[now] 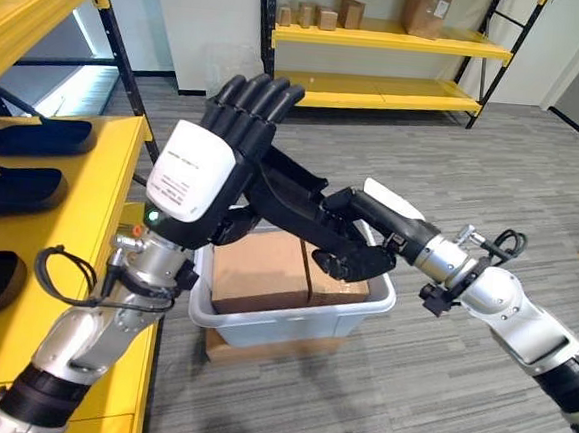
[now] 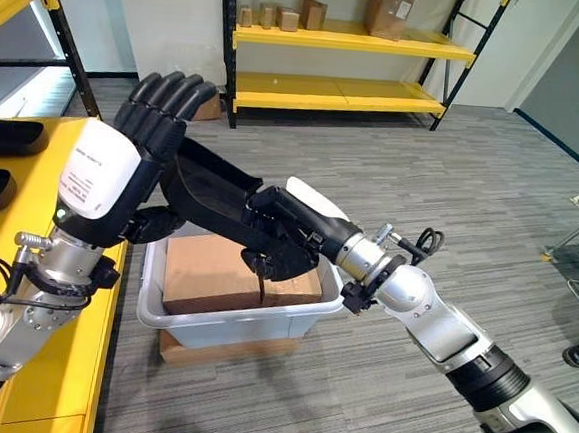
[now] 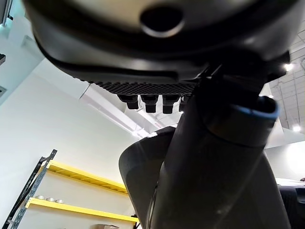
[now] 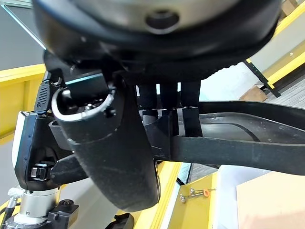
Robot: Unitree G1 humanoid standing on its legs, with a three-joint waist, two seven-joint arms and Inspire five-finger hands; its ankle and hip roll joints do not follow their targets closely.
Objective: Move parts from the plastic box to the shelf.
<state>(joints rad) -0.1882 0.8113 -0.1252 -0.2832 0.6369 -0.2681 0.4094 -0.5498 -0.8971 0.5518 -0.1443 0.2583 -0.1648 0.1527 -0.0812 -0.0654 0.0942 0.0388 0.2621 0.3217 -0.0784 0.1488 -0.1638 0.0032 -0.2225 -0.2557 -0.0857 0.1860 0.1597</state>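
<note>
At lower left of the left eye view, the left hand (image 1: 239,122) rose on its silver arm, a white glossy plate on its back, its dark fingers straight and close together, pointing up beside the near end of a long black part (image 1: 289,198). That part was matte, shallow and trough-like with a raised rim, slanting across mid-frame above the plastic box (image 1: 291,322). The right hand (image 1: 353,240), reaching in from the right, had its fingers curled around the part's lower end, grasping it. The right wrist view showed what the head views hid: the fingers (image 4: 189,119) hooked over the part's (image 4: 248,143) thin edge, thumb wrapped beneath. The box was pale translucent grey with rounded corners, holding flat brown cardboard boxes (image 1: 265,270) and sitting on a brown cardboard box on the grey plank-patterned floor. Along the left edge ran the yellow shelf (image 1: 91,191), smooth-painted, carrying similar black parts (image 1: 35,136) lying flat. At upper centre stood a far yellow rack (image 1: 384,38) with small cardboard boxes (image 1: 426,9).
</note>
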